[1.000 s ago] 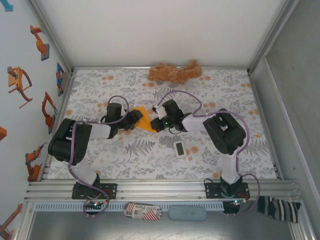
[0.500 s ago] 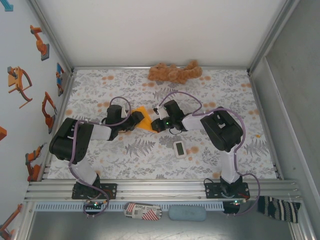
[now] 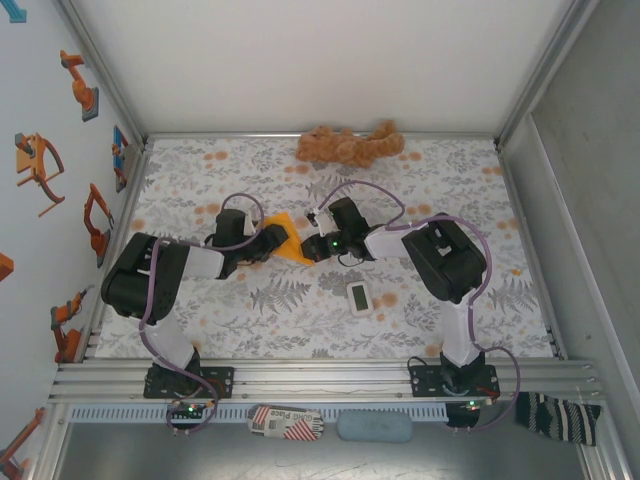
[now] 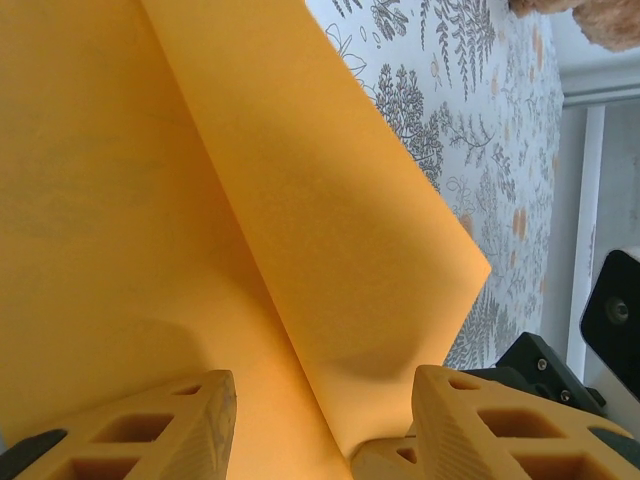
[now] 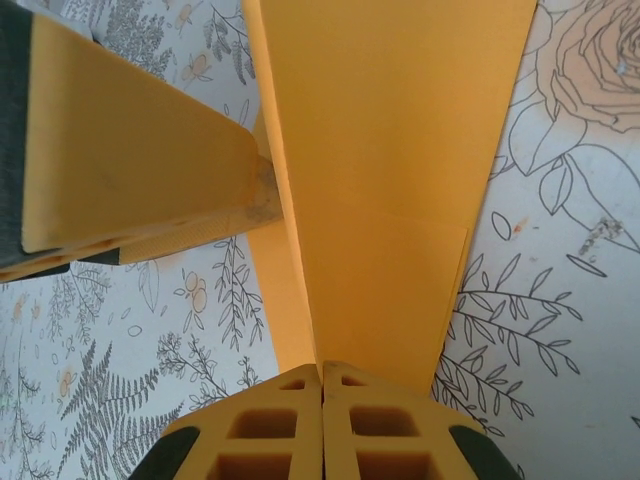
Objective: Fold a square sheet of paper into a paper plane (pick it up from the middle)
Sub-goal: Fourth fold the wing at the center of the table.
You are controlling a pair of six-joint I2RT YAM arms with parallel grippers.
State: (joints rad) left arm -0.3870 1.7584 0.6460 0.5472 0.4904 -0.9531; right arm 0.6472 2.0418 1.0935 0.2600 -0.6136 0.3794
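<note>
On the near side of the brown plush toy point(image 3: 345, 147), the creased orange paper point(image 3: 288, 240) stretches from the right tool point(image 5: 322, 385), clamped on its end, to the left tool point(image 4: 325, 400) (parted, astride the fold).

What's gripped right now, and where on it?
The right gripper pinches the folded orange paper sheet at its creased near end; the left gripper stands open around it.

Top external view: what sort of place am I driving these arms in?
Probably a lab robot test cell: a flower-patterned table boxed in by white panels and aluminium framing, with robot-arm stickers on the left wall.
</note>
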